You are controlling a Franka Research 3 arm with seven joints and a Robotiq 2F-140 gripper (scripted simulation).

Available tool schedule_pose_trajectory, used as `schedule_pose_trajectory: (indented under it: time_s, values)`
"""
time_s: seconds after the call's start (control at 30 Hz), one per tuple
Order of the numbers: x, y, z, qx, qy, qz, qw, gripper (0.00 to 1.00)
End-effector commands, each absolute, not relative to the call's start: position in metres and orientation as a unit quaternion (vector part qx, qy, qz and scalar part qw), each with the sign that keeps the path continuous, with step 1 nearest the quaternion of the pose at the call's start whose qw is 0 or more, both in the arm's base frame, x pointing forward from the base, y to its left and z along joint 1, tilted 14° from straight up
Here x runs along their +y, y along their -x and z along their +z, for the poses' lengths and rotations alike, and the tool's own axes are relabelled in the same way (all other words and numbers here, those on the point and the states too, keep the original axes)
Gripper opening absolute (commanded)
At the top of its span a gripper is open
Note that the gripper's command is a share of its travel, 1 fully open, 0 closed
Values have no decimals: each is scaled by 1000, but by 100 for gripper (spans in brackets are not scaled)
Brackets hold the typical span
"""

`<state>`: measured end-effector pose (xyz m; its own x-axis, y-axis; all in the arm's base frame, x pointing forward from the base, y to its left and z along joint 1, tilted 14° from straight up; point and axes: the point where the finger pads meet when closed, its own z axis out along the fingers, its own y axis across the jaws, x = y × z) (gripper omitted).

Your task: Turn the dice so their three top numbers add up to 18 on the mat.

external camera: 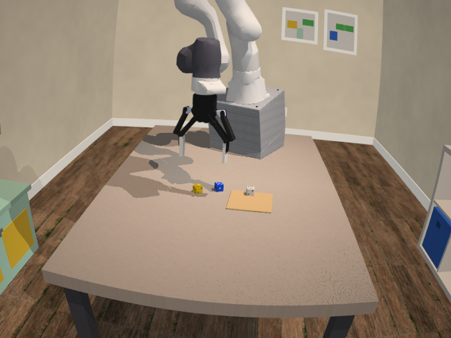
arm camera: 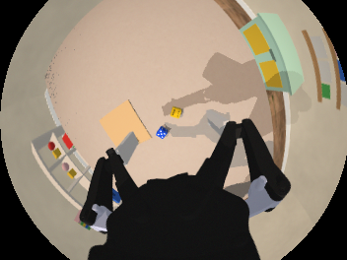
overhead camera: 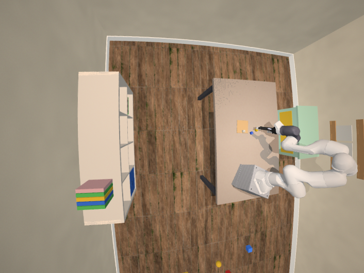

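From the exterior view, the yellow die [overhead camera: 256, 129] [external camera: 197, 188] [arm camera: 176, 112] sits left of the mat [overhead camera: 242, 126] [external camera: 249, 204] [arm camera: 123, 122]; the hand [overhead camera: 258, 128] [external camera: 203, 158] [arm camera: 170, 127], spread wide, hangs beyond the mat's left; the blue die [overhead camera: 251, 132] [external camera: 218, 186] [arm camera: 162, 132] lies just beside the mat, the white die [overhead camera: 243, 131] [external camera: 250, 190] on its far edge area.

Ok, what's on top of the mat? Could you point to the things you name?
The white die [overhead camera: 243, 131] [external camera: 250, 191] sits on the mat [overhead camera: 242, 125] [external camera: 249, 202] [arm camera: 123, 121], near one edge. What its underside shows is covered, and so is the patch beneath it.
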<state>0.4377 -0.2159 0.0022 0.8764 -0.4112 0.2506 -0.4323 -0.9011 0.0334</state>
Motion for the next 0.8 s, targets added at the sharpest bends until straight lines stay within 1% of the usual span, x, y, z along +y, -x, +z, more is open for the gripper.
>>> schedule_pose_trajectory:
  time_s: [0.0,0.77]
  values:
    - [-218,-436,1,-140,-984,103,46,100]
    - [-221,-435,-3,53,-992,92,69,100]
